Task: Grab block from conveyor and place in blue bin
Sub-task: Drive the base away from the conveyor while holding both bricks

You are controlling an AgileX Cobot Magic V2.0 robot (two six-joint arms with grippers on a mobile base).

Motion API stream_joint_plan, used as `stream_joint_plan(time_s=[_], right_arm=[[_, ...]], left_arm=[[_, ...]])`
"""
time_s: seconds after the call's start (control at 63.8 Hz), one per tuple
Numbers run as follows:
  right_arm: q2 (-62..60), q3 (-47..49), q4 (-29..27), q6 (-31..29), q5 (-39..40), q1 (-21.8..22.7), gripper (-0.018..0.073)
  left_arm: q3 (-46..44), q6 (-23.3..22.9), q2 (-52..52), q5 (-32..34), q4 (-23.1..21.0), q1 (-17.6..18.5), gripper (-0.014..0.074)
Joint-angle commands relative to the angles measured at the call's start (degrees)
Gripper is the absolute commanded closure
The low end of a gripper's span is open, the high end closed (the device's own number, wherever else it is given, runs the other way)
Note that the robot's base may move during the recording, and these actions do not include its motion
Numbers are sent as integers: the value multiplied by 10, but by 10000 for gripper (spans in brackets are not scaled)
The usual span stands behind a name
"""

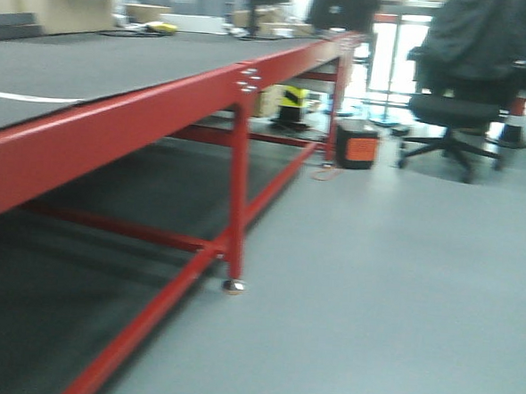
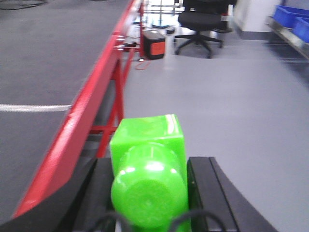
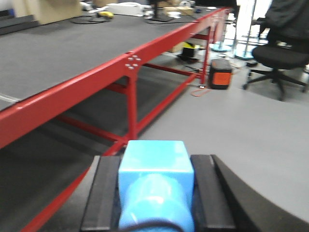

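The left gripper (image 2: 149, 166) is pinching the green block (image 2: 147, 142), just off the red edge of the conveyor belt (image 2: 38, 63), over grey floor (image 2: 231, 96). The right gripper (image 3: 154, 166) is pinching a blue block (image 3: 154, 162).

Black office chair (image 1: 451, 110), orange box (image 1: 356, 145) nearby, both on grey floor (image 1: 373, 302).

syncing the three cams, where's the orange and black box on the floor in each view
Exterior front: orange box on the floor, right of centre, by the conveyor frame far leg.
Left wrist: box near top centre, right of the frame.
Right wrist: box upper right, on the floor.
Shared landmark: black office chair, right of it in each.
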State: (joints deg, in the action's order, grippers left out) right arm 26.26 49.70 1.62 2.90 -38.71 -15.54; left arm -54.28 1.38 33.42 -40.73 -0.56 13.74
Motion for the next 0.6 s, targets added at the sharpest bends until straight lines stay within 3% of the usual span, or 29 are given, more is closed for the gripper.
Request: stream_joint_plan(time_s=[0.0,0.58], right_arm=[[-2,5,3,-3,10,4,721],[-2,5,3,-3,10,4,721]], left_arm=[[-1,-5,-2,13,-2,4,707],[-1,-5,-2,13,-2,4,707]])
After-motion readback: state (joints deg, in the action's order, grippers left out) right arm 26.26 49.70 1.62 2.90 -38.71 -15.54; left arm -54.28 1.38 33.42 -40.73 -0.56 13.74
